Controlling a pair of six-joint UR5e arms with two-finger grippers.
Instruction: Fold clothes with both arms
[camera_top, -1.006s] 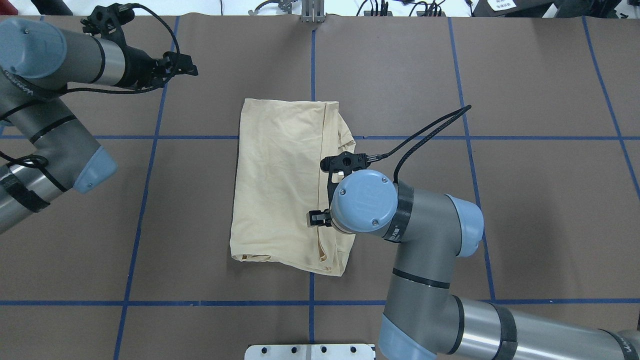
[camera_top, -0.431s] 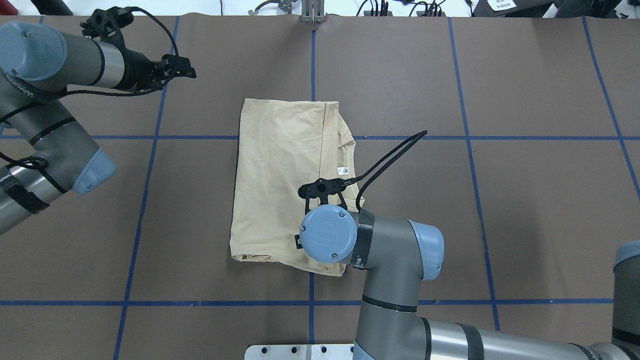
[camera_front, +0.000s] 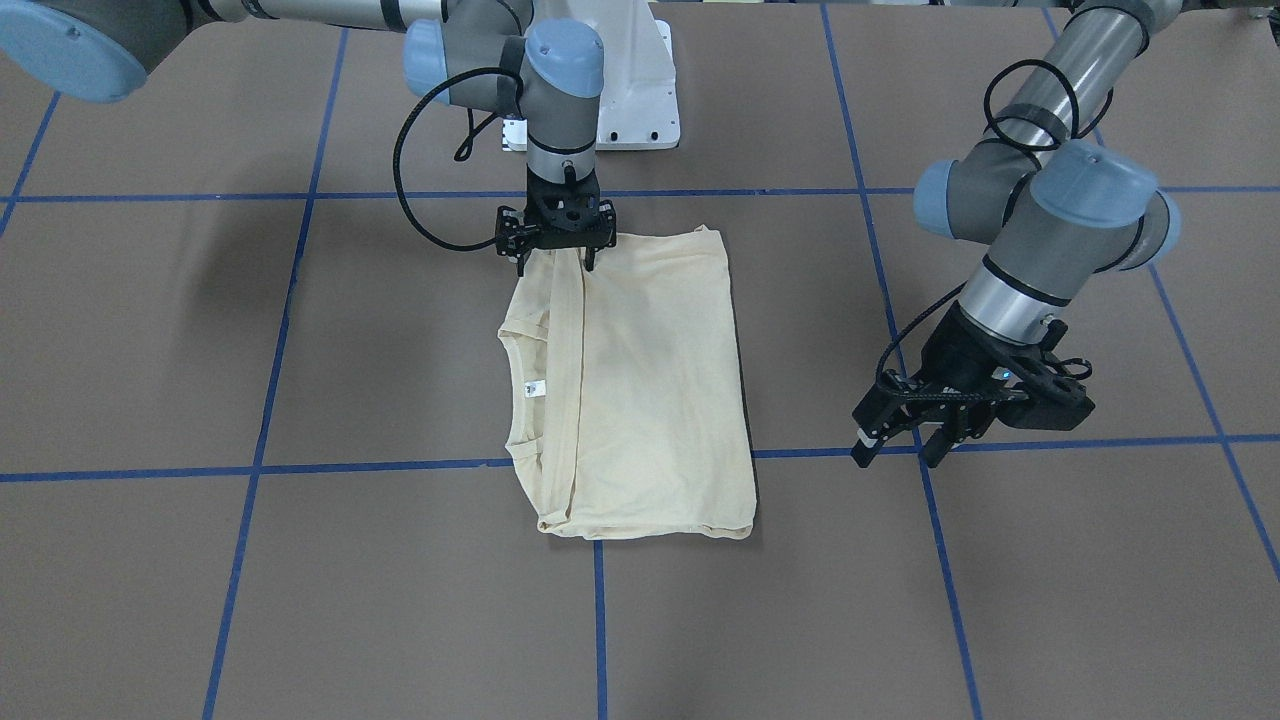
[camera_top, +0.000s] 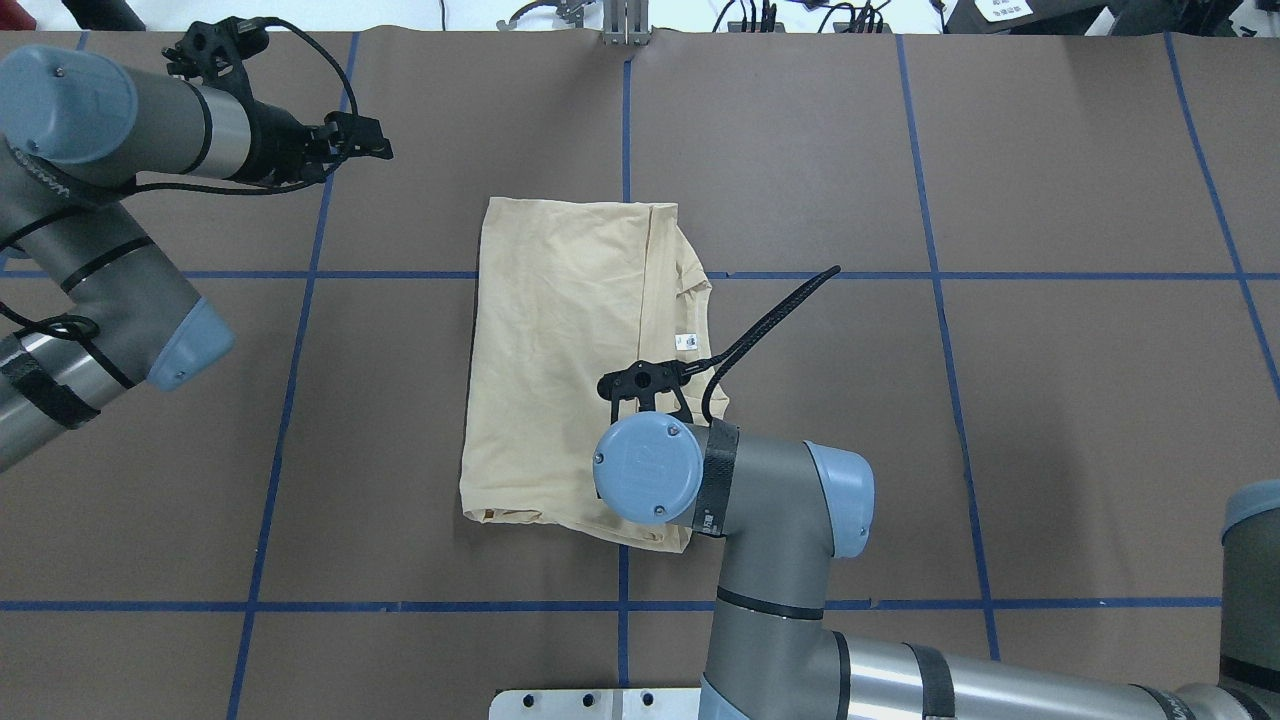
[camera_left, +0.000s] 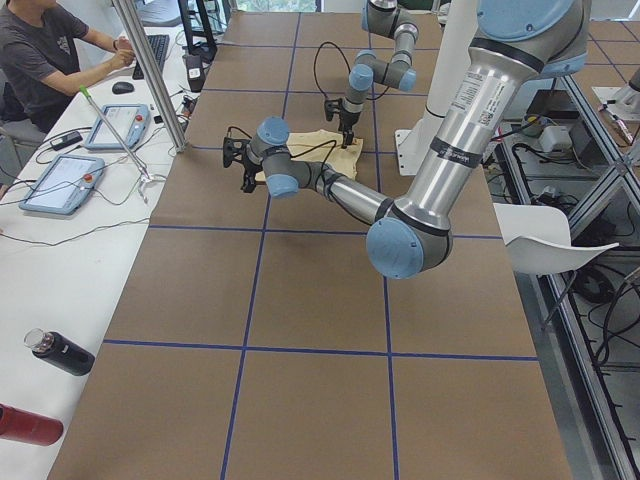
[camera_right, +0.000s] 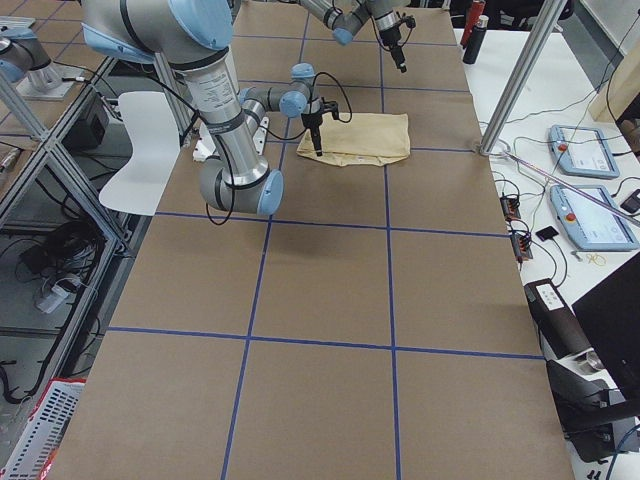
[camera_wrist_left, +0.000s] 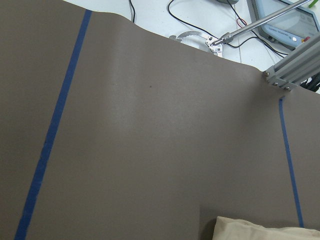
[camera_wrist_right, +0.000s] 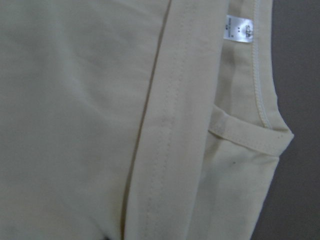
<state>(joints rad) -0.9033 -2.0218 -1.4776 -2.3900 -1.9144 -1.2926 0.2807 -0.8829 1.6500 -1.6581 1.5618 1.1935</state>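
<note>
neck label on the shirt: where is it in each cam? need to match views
Front-facing: neck label left of centre, on the T-shirt's left side.
Overhead: centre, at the T-shirt's right edge.
Exterior left: too small to tell.
Exterior right: too small to tell.
Left wrist: not in it.
Right wrist: top right.
Shared landmark: the T-shirt's long fold line beside the label.
</note>
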